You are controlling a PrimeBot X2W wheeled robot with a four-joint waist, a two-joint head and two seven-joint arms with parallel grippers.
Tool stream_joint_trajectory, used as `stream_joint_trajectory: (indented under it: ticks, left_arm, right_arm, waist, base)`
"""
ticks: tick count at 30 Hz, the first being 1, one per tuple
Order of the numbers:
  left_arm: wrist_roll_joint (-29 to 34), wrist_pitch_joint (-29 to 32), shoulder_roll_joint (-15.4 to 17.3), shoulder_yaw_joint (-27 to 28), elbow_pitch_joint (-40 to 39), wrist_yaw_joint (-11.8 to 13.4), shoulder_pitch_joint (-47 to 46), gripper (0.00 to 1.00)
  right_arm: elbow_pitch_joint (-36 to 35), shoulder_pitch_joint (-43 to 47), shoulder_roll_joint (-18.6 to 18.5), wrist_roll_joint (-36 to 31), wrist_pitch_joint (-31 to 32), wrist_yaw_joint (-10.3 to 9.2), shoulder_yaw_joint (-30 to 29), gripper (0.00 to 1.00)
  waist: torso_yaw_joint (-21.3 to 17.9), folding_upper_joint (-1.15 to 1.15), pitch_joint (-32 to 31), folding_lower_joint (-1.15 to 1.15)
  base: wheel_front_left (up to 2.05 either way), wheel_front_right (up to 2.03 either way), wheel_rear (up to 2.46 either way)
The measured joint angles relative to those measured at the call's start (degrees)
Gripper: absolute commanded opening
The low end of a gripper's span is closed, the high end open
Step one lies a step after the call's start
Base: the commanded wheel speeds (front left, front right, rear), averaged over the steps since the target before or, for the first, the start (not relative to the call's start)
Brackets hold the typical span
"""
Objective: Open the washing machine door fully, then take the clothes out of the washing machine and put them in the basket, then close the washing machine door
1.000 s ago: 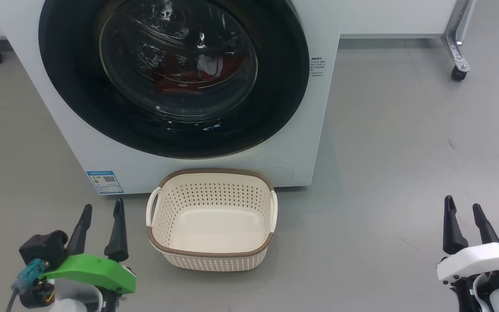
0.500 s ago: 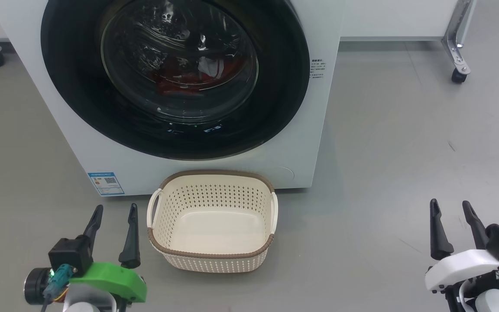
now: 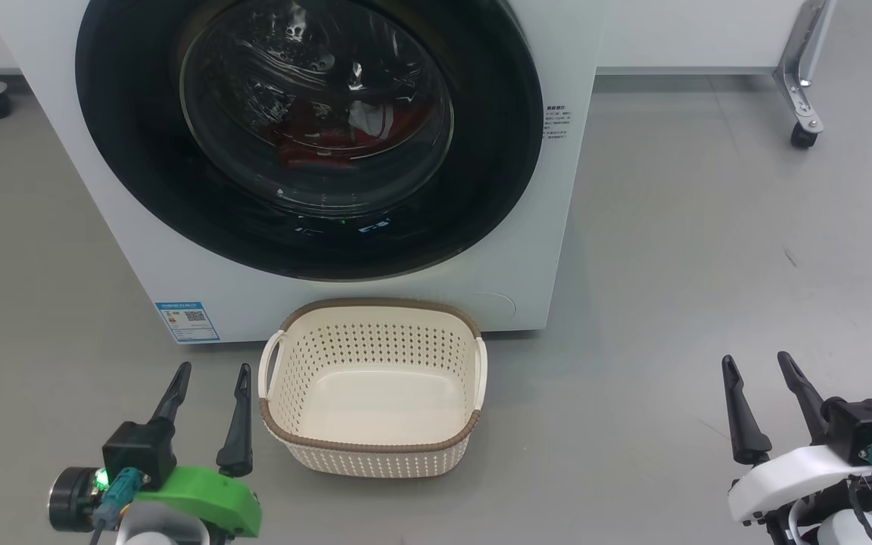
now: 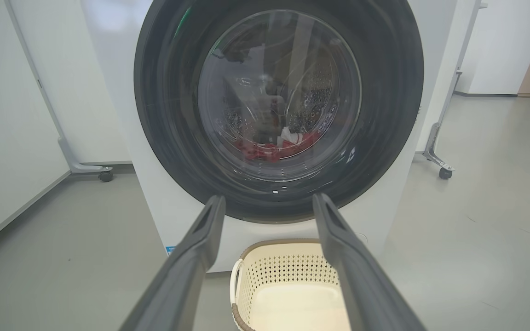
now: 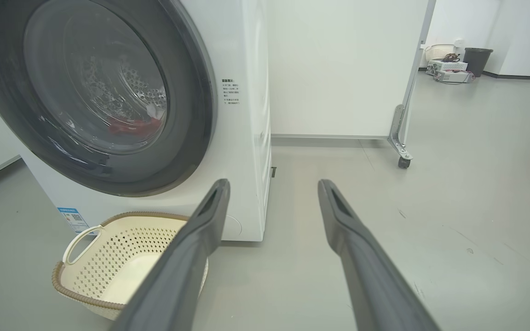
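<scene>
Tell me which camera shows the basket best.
Head view: the whole basket shows from above, with rim, both handles and bare bottom. The left wrist view cuts its near part off, the left gripper crossing it. In the right wrist view the right gripper hides one end.

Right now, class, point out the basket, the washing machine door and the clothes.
basket (image 3: pixel 372 446), head view, front of its brown woven rim.
washing machine door (image 3: pixel 126 174), head view, left of its black rim.
clothes (image 4: pixel 270 150), left wrist view, red fabric seen through the glass.
</scene>
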Motion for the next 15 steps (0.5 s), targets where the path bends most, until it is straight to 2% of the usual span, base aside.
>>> stream_joint_trajectory:
  ticks: [15]
  left_arm:
    - [0.33,0.0,-0.45,1.02,2.19,0.31,0.0,1.0]
  right_arm:
    - [0.78,0.0,0.97,-0.05,-0.01,0.04,0.05,1.0]
  waist:
    - [-0.1,0.0,-0.04,0.0]
  base:
    - [0.0,0.0,0.0]
